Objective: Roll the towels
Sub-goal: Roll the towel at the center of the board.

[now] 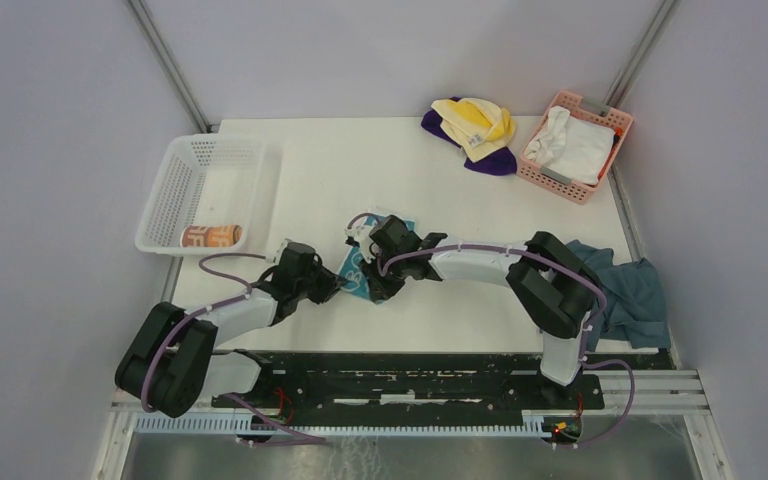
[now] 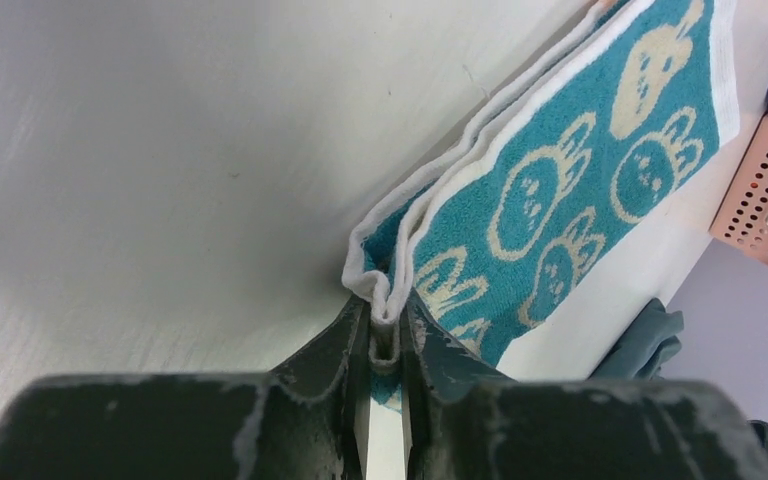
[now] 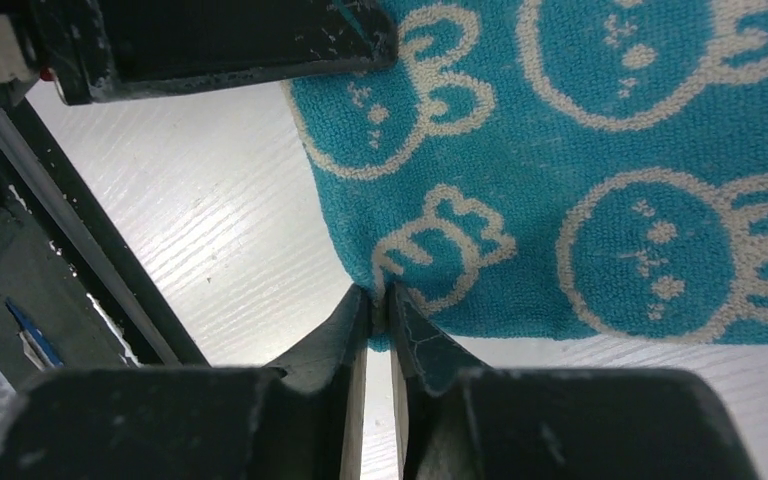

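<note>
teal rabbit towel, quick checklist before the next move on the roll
1. Left hand gripping the teal towel: ok, the folded white edge is clamped.
2. Right hand gripping the same towel: ok, a lower edge is caught at its tips.
3. Folded layers lined up: ok, the edges sit stacked in the left wrist view.
4. Towel flat on the table: cannot tell, the arms cover most of it from above.
5. Roll begun: not ok, only folded layers show, no curl.
6. Other towels out of the way: ok, the yellow towel and purple towel lie at the far edge.
</note>
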